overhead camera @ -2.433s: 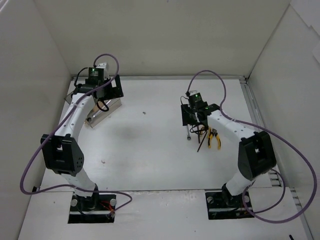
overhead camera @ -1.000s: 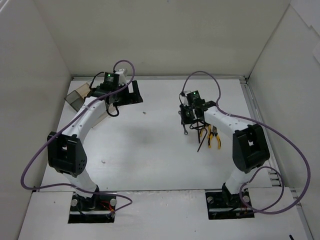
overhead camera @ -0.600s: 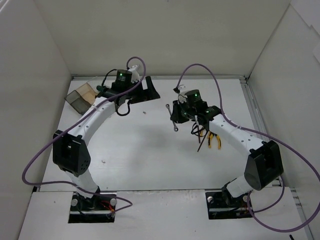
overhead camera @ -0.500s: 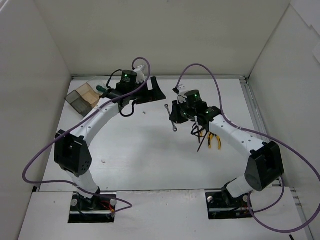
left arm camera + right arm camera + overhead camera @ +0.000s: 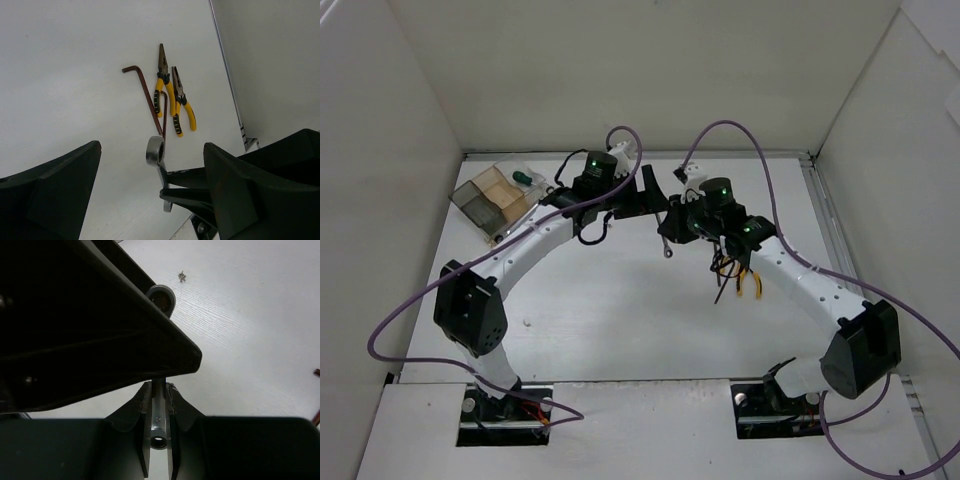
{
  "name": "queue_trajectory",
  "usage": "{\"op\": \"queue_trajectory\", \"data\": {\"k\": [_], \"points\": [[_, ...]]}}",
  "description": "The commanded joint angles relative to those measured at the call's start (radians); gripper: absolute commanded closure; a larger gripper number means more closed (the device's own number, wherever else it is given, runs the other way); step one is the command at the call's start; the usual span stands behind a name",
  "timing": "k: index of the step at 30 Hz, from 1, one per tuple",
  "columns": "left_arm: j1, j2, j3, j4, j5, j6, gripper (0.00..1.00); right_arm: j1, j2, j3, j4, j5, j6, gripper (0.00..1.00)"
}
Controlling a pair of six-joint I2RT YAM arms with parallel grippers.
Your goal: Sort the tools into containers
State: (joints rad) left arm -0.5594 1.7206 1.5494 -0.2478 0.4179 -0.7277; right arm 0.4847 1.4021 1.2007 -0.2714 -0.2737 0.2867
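My right gripper [image 5: 668, 232] is shut on the silver wrench [image 5: 666, 251] and holds it above the table's middle. In the right wrist view the shaft [image 5: 158, 410] sits between the right gripper's [image 5: 158, 390] shut fingers, with the ring end [image 5: 161, 299] beyond. My left gripper [image 5: 655, 195] is open and right beside it. In the left wrist view the wrench's ring [image 5: 155, 151] shows between the left gripper's [image 5: 151, 147] wide fingers. Two yellow-handled pliers [image 5: 172, 97] and a brown hex key [image 5: 145, 95] lie on the table. The containers [image 5: 480, 200] stand at the far left, with a green-handled screwdriver [image 5: 527, 178] in one.
The pliers [image 5: 750, 283] and thin dark rods [image 5: 720, 275] lie under the right forearm. White walls close in the table at the back and on both sides. Purple cables loop over both arms. A small speck [image 5: 181, 275] lies on the table.
My left arm has swung right from the containers to the middle. My right gripper has lifted the wrench and carried it left, meeting the left gripper.
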Motion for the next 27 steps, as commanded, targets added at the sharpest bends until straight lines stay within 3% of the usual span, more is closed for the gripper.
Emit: {"op": "queue_trajectory", "data": {"k": [1, 5, 8, 10, 11, 12, 14, 17, 18, 23, 24, 27], "points": [[-0.013, -0.039, 0.002, 0.084, -0.011, -0.032, 0.22, 0.009, -0.067, 0.013, 0.092, -0.021, 0.022, 1.0], [-0.033, -0.035, -0.005, 0.09, -0.013, -0.036, 0.37, 0.011, -0.081, 0.007, 0.093, -0.025, 0.022, 1.0], [-0.033, -0.041, -0.032, 0.129, -0.005, -0.05, 0.71, 0.012, -0.094, -0.003, 0.093, -0.028, 0.019, 1.0], [-0.033, -0.047, -0.043, 0.142, -0.002, -0.052, 0.84, 0.012, -0.094, -0.006, 0.093, -0.028, 0.016, 1.0], [-0.033, -0.049, -0.043, 0.146, -0.002, -0.044, 0.97, 0.011, -0.094, -0.009, 0.093, -0.027, 0.012, 1.0], [-0.033, -0.05, -0.041, 0.15, -0.004, -0.041, 1.0, 0.014, -0.095, -0.009, 0.095, -0.025, 0.012, 0.96], [-0.033, -0.056, -0.045, 0.157, -0.004, -0.021, 1.0, 0.012, -0.094, -0.007, 0.092, -0.013, 0.019, 0.9], [-0.024, -0.075, -0.035, 0.15, -0.011, 0.017, 1.0, 0.011, -0.113, -0.015, 0.092, 0.016, 0.029, 0.62], [-0.013, -0.081, -0.028, 0.144, -0.017, 0.069, 1.0, 0.012, -0.121, -0.023, 0.089, 0.022, 0.028, 0.57], [0.111, -0.153, 0.001, 0.012, -0.143, 0.342, 1.0, 0.003, -0.201, -0.087, 0.061, 0.068, 0.006, 0.44], [0.13, -0.167, 0.02, -0.013, -0.21, 0.449, 1.0, -0.001, -0.21, -0.095, 0.042, 0.073, 0.003, 0.42], [0.191, -0.185, 0.021, -0.059, -0.385, 0.588, 1.0, -0.012, -0.248, -0.13, 0.014, 0.097, 0.0, 0.4]]}}
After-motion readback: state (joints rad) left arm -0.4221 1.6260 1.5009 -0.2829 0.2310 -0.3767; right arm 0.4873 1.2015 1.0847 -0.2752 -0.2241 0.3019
